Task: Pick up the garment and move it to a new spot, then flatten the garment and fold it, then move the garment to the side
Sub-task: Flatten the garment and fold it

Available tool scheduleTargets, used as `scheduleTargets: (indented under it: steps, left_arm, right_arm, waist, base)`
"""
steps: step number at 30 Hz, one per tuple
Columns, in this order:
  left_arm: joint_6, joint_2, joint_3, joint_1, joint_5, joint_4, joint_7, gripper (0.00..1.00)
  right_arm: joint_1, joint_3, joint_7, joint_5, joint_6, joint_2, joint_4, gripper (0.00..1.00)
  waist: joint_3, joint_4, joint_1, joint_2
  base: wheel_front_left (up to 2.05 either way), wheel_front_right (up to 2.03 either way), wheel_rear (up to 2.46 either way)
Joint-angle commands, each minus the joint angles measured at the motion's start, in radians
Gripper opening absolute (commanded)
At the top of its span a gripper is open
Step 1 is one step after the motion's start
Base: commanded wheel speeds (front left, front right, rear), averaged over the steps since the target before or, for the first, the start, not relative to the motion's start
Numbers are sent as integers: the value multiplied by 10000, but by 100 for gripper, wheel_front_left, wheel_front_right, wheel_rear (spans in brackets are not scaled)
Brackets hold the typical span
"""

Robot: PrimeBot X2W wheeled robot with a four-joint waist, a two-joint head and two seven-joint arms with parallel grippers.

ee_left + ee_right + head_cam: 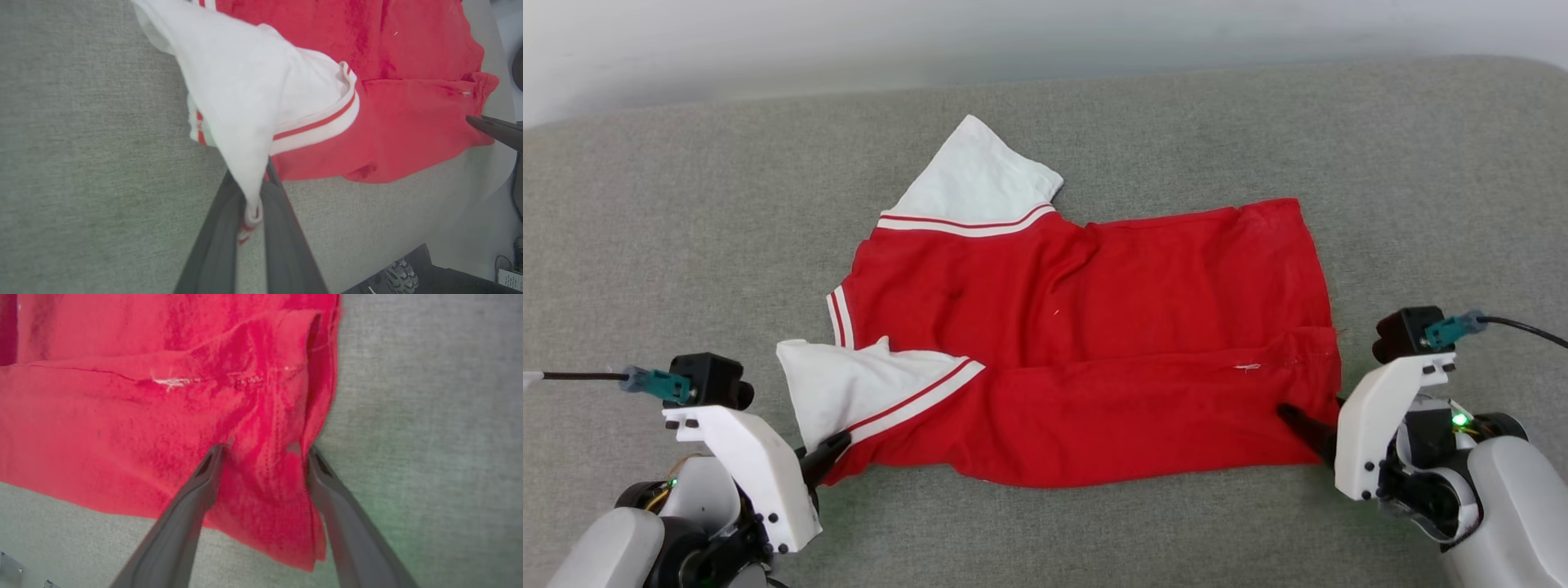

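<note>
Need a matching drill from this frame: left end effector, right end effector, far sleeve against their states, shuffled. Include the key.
Column 1
1. left end effector
2. right end effector
3. far white sleeve

Column 2
A. lying on the grey fabric surface, touched by neither end effector
B. open, one finger on each side of the red shirt at its hem corner
C. shut on the near white sleeve

Pairs: 1-C, 2-B, 3-A
</note>
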Motion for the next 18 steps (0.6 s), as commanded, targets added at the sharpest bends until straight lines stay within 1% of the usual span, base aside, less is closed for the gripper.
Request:
scheduleTargets:
  steps: [1,3,4,5,6,12,18]
  left_arm:
    - [-30,-113,-40,-119,-72,84,41,0]
    - [-60,-129,-52,-160,-130,169,91,0]
    - [-79,-139,-60,-175,-146,201,85,0]
    - [-97,-146,-57,-188,-147,229,58,0]
    - [-99,-152,-54,-197,-151,266,35,0]
    - [-186,-198,14,-141,-151,498,-183,0]
    - [-111,-229,159,233,-417,639,-250,0]
  right_arm:
    - [-93,395,-4,207,-2,109,371,100]
    - [-95,835,56,455,1,154,725,100]
    - [-95,1010,55,565,11,184,843,49]
    - [-127,1145,-7,664,11,191,921,26]
    - [-184,1257,-64,732,11,157,968,0]
    - [-631,1505,-506,994,4,-298,1065,0]
    - [-686,1758,-859,1190,-4,-580,1020,0]
  waist:
    - [137,98,0,0]
    - [189,107,0,0]
    - [200,101,0,0]
    - [209,92,0,0]
    - [208,78,0,0]
    - [-25,-41,0,0]
    - [-650,-88,0,0]
  base:
    - [0,0,0]
    - [0,0,0]
    - [0,0,0]
    - [0,0,0]
    - [0,0,0]
    - [0,0,0]
    - [0,0,0]
